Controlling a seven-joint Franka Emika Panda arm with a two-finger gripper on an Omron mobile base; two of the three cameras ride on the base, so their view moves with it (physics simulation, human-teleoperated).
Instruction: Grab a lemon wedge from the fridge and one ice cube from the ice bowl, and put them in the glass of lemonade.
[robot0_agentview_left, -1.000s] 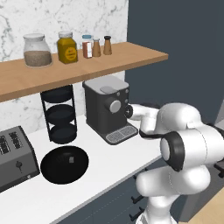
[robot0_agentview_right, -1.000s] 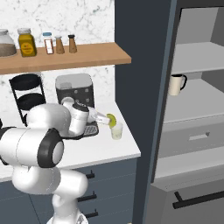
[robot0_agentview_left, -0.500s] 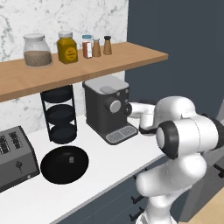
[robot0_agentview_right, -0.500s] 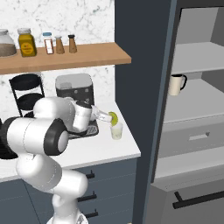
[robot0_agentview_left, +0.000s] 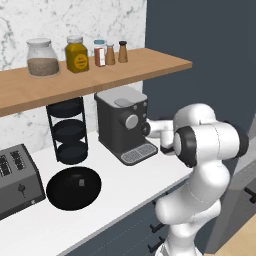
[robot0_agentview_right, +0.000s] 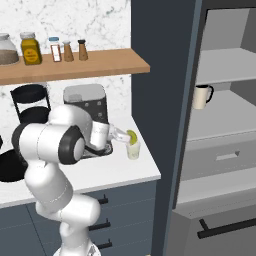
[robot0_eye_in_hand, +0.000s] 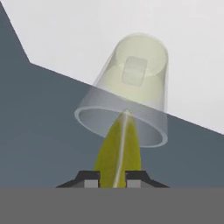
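My gripper (robot0_eye_in_hand: 117, 178) is shut on a yellow-green lemon wedge (robot0_eye_in_hand: 119, 148), whose tip reaches over the rim of the glass of lemonade (robot0_eye_in_hand: 131, 83). A pale ice cube (robot0_eye_in_hand: 133, 71) lies in the glass's liquid. In the right base view the lemon wedge (robot0_agentview_right: 131, 136) hangs just above the glass of lemonade (robot0_agentview_right: 133, 150), which stands near the counter's right end. The fridge (robot0_agentview_right: 225, 125) stands open on the right, pale shelves showing. The ice bowl (robot0_agentview_left: 74, 186), wide and black, lies on the counter left of the coffee machine (robot0_agentview_left: 122, 125).
A beige mug (robot0_agentview_right: 201, 96) stands on a fridge shelf. A black three-tier rack (robot0_agentview_left: 67, 132) and a toaster (robot0_agentview_left: 15, 177) stand at the counter's back left. Jars and shakers line the wooden shelf (robot0_agentview_left: 95, 70) above. The counter edge (robot0_agentview_right: 150, 172) lies close to the glass.
The arm's elbow has swung and the wrist has edged right, bringing the lemon wedge closer over the glass. The grip has stayed the same.
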